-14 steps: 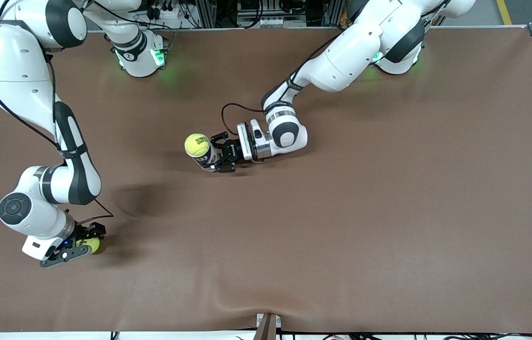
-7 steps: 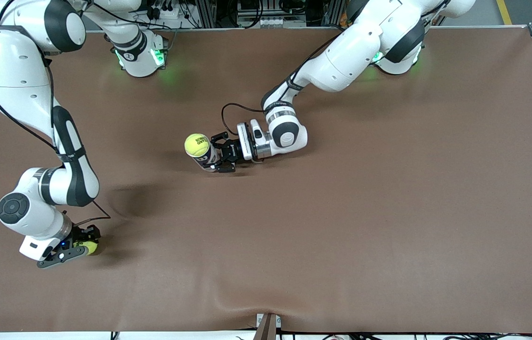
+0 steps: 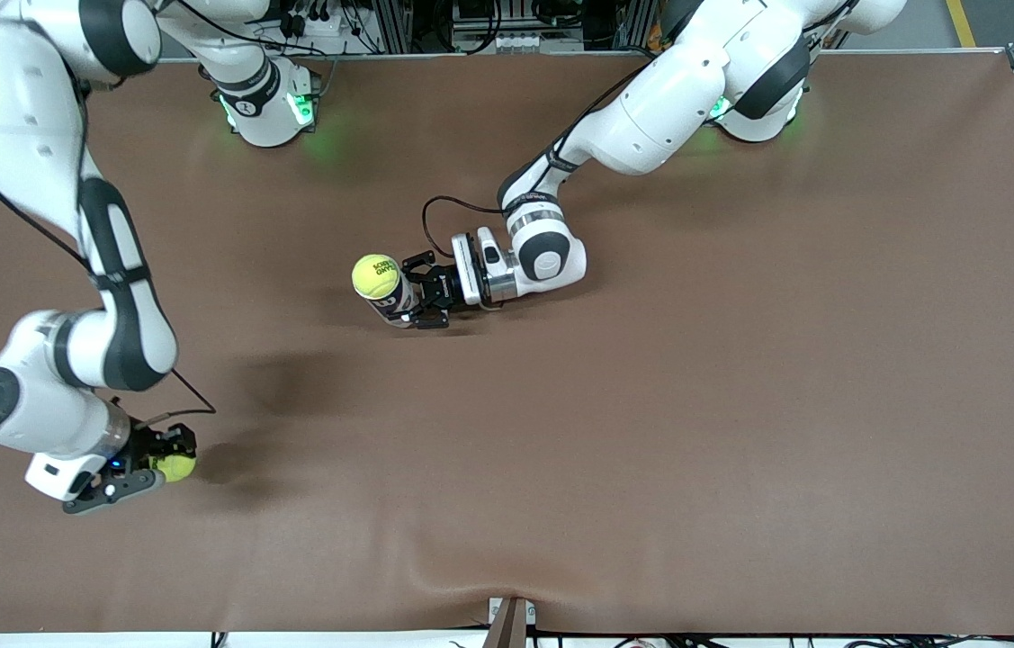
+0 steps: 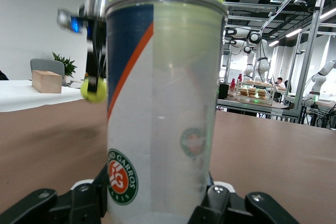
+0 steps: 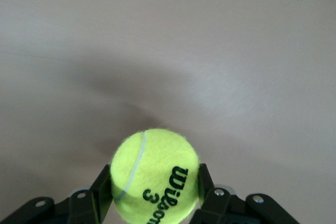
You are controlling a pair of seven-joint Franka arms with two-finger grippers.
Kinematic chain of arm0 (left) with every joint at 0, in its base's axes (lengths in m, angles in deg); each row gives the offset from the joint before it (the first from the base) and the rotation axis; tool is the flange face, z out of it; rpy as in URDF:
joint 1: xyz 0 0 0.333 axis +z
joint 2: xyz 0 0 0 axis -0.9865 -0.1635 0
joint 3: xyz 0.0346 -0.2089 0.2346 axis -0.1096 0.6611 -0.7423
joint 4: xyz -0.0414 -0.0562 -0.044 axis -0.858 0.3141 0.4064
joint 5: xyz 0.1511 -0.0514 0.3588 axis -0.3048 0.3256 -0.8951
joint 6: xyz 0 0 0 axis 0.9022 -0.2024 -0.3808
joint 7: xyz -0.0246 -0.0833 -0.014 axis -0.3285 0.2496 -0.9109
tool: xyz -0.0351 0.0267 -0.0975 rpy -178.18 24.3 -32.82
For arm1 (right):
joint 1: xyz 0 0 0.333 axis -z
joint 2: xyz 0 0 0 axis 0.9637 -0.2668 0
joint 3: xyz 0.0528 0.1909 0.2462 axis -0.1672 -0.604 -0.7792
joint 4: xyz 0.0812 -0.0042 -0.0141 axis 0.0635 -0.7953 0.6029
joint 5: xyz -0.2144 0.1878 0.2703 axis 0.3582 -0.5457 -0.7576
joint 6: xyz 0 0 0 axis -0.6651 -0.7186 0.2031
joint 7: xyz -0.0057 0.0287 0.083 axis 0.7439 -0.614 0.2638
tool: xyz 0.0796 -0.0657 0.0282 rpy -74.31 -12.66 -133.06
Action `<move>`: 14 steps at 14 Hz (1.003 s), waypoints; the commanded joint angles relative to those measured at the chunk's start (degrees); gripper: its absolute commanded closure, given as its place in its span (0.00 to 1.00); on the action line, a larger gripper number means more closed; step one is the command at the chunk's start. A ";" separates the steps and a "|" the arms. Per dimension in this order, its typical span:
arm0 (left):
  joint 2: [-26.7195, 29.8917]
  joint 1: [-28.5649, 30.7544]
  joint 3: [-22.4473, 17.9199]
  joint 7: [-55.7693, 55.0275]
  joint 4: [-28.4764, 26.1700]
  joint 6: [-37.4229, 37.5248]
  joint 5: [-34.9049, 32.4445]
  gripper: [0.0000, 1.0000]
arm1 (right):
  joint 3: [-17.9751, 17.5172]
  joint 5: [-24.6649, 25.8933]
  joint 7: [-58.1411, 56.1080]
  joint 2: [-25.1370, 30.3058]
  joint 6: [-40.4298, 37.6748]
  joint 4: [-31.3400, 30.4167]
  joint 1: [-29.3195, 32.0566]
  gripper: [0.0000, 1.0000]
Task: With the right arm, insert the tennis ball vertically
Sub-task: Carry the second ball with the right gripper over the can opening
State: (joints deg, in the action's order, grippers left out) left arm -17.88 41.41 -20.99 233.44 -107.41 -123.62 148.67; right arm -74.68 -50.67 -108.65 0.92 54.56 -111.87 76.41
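Right gripper (image 3: pixel 166 467) with tennis ball (image 3: pixel 175 467), now higher over table (image 3: pixel 740 405).

The worktop (image 3: pixel 740 405) is wide and covered with a brown mat that reaches almost to all its edges. The mat is not fully flat: it makes a small fold at the edge nearest to the front camera, near the middle of that edge.

One tube (image 3: pixel 391 304) is held upright in the left gripper, about in the middle between the two arm bases and a little toward the right arm's end. It is a clear can with a blue and orange label (image 4: pixel 126 77). The bases of both arms stand on the edge farthest from the front camera.
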 commanded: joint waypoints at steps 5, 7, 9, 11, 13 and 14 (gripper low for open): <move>1.60 0.86 1.14 17.87 -3.15 -1.55 2.69 0.36 | -1.12 -3.92 22.94 20.74 -23.30 -6.70 -10.04 0.53; 2.12 0.78 1.14 18.57 -3.33 -1.64 2.69 0.37 | -1.12 -4.20 29.61 21.72 -25.42 -6.70 -14.52 0.54; 2.12 0.86 1.14 19.01 -3.42 -1.64 2.69 0.37 | -1.13 -4.28 37.43 21.73 -25.60 -7.22 -18.48 0.54; 2.03 0.78 1.14 19.01 -3.42 -1.64 2.69 0.37 | -1.13 -4.29 45.07 21.90 -25.52 -9.50 -23.57 0.54; 2.12 0.69 1.14 19.01 -3.42 -1.72 2.69 0.38 | -1.13 -4.29 50.02 21.90 -24.99 -11.35 -26.40 0.55; 2.12 0.78 1.14 19.01 -3.42 -2.07 2.69 0.38 | -1.13 -4.29 52.12 21.81 -25.08 -11.88 -27.71 0.56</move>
State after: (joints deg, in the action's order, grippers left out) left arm -17.24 41.35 -21.08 233.83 -107.96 -124.42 148.54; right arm -76.40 -54.27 -60.53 21.63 29.07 -121.50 50.66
